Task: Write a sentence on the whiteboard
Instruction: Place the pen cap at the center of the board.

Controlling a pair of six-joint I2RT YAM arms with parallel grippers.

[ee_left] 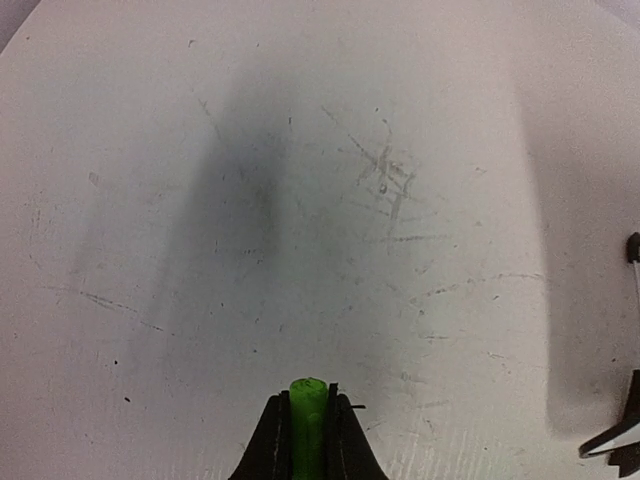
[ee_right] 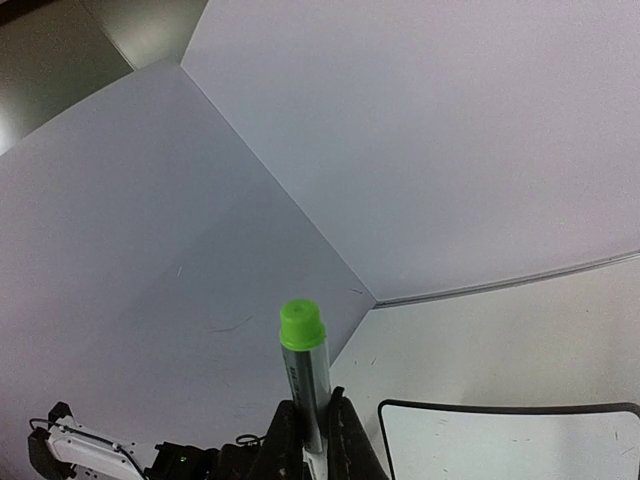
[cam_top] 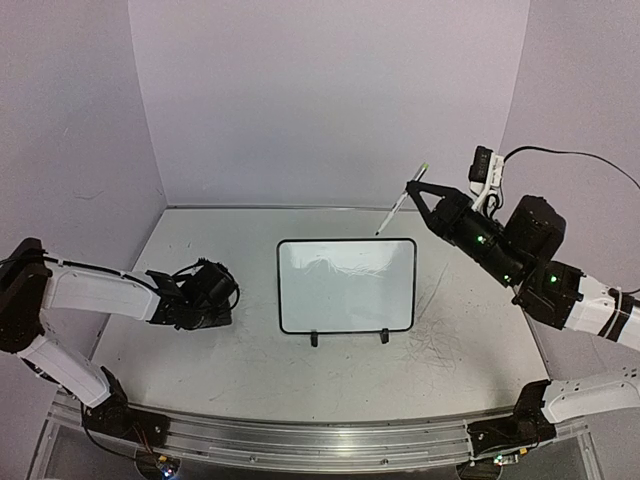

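Observation:
The whiteboard (cam_top: 345, 290), black-framed with two small feet, stands propped up mid-table; a top corner also shows in the right wrist view (ee_right: 500, 445). No sentence is in view on it; the surface looks blank. My right gripper (cam_top: 411, 189) (ee_right: 312, 405) is shut on a silver marker (cam_top: 400, 205) (ee_right: 308, 375) with a green end. The marker slants down, its tip by the board's top edge, right of middle; contact cannot be told. Left of the board, my left gripper (cam_top: 222, 292) (ee_left: 308, 402) is shut on a green marker cap (ee_left: 308, 400), low over the table.
The white tabletop (cam_top: 200, 350) (ee_left: 300, 200) is scuffed with grey marks. Pale walls (cam_top: 330, 100) close the back and sides. Right of the board lie more scuffs (cam_top: 450, 340). A metal rail (cam_top: 300, 440) runs along the near edge by the arm bases.

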